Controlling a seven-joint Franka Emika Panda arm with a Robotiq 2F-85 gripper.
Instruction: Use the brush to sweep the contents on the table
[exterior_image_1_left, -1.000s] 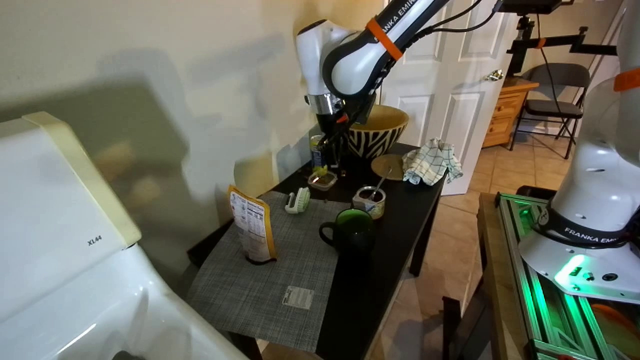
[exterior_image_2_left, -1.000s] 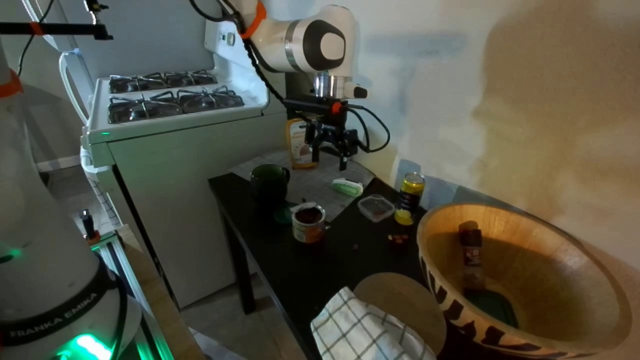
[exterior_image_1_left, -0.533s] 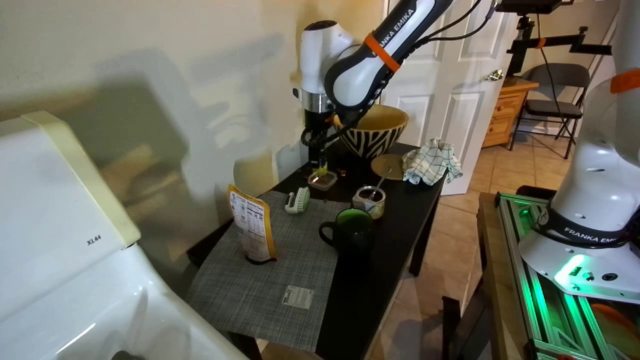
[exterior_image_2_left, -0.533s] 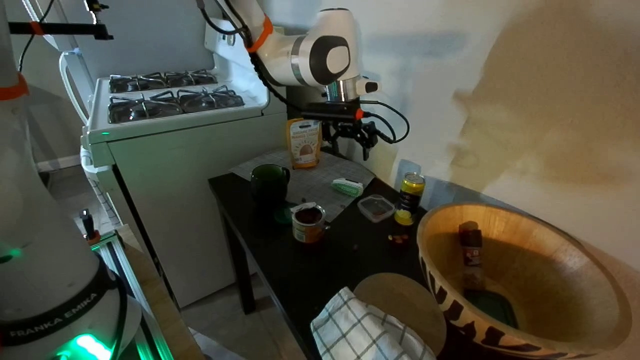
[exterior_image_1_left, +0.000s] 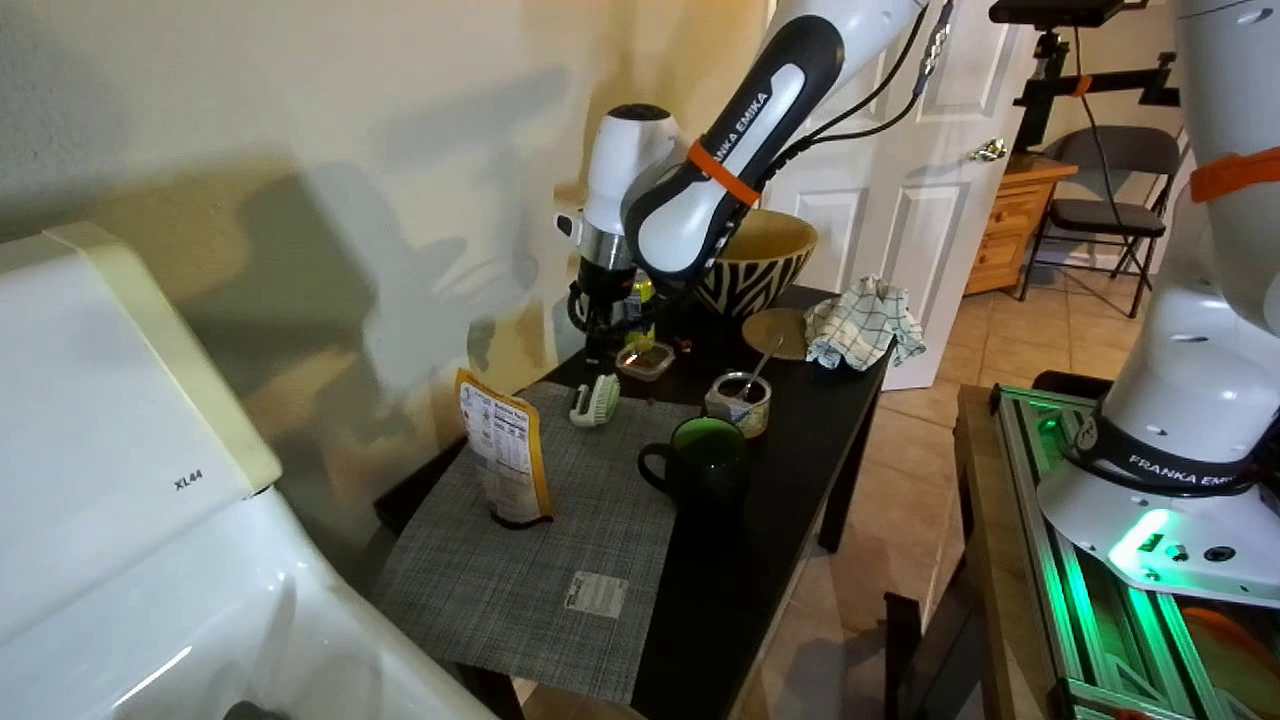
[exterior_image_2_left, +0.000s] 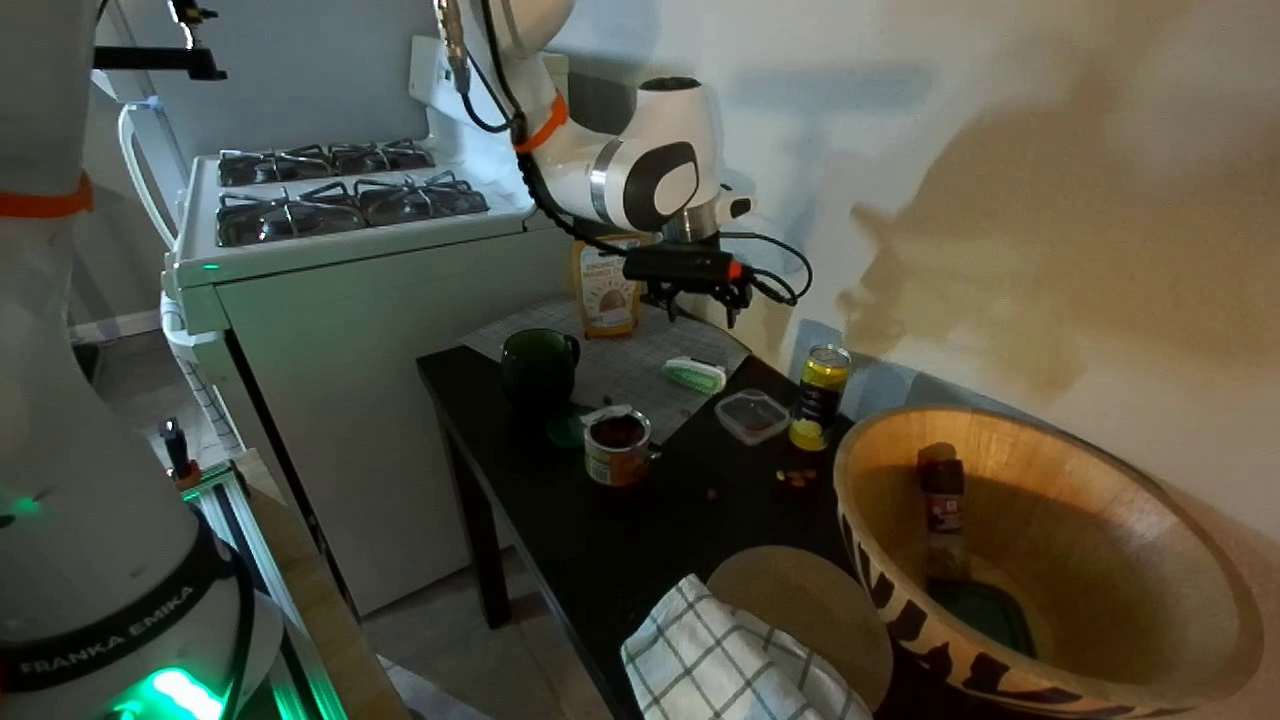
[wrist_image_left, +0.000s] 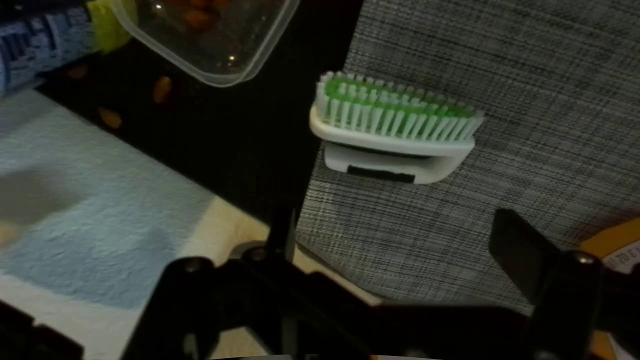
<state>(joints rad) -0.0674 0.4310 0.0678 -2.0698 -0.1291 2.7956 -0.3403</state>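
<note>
The white plastic hand brush (wrist_image_left: 395, 125) with green-and-white bristles lies on its side on the grey checked woven mat (wrist_image_left: 540, 115) laid over the long, narrow black table (exterior_image_2_left: 690, 530), one end reaching the mat's edge; in an exterior view, the black two-fingered gripper (exterior_image_2_left: 700, 318) hangs above it, not touching. Its fingers (wrist_image_left: 517, 250) are spread wide with nothing between them. In the wrist view the tips stand at lower centre and lower right, and the brush lies beyond them toward the top of the frame, its white looped handle facing the gap, its bristles turned to the upper edge. Its long axis runs across the frame, dipping slightly to the right, nearly in line with the spread from finger to finger. I'd say the grasp turns on that: closed as they stand, the fingers would have to take the brush end to end, probably too tight, so turning the wrist to pinch across the handle looks wiser. Sweeping hasn't begun, I'd judge; brown nut-like bits (wrist_image_left: 110, 117) lie at upper left, near the clear plastic tub (wrist_image_left: 220, 80).
</note>
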